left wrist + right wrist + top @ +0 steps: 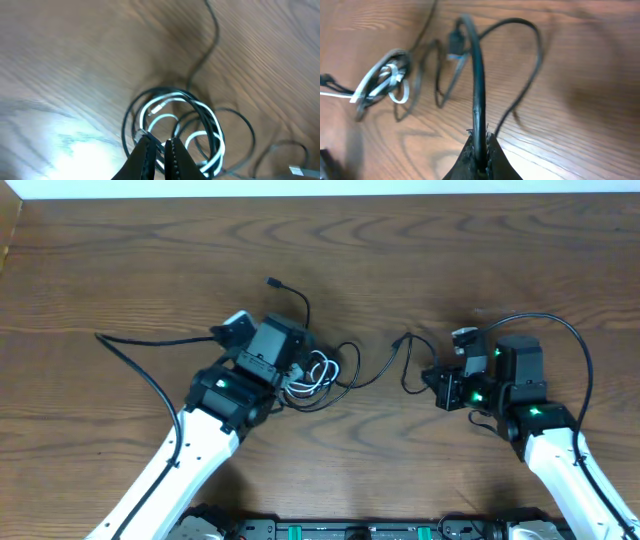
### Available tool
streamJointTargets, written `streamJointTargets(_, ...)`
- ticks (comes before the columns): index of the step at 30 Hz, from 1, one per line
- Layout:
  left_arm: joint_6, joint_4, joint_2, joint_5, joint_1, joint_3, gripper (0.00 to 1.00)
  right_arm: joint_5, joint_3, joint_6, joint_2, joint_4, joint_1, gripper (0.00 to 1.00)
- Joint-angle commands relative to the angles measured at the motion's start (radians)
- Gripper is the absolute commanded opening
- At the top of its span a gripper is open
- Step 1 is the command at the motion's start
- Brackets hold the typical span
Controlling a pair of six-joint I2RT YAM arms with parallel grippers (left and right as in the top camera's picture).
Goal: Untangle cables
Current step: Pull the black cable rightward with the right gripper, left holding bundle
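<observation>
Left gripper [161,146] nipped shut on coil [167,118] rim; right gripper [480,137] clamps black cord [479,85]. Cables [320,372] at table [100,260] centre, coil at 9 o'clock from right. Light, limp, snaggy; we'd take hold near plug [455,42], pull gently.

The table [100,260] is grained wood with a slight sheen; the cables [322,373] look smooth plastic.

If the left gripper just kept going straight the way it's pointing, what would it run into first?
The left gripper would meet the coiled white and black cables first; the loops lie right at its shut fingertips, possibly already touching. Beyond them is only the table.
</observation>
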Motion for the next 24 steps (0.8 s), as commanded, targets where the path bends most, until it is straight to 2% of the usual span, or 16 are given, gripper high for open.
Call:
streamJointTargets(1,-0.005,-0.031,0.001,-0.035,0.068,0.027,0.07,0.024,0.014,-0.061,-0.01,-0.019,-0.042,0.01)
streamJointTargets(13,-0.005,-0.081,0.001,-0.035,0.241,0.027,0.07,0.024,0.014,-0.071,-0.01,-0.027,-0.113,0.01)
streamJointTargets(24,-0.005,-0.087,0.001,-0.035,0.46,0.027,0.07,0.036,0.014,-0.079,-0.01,-0.045,-0.122,0.01)
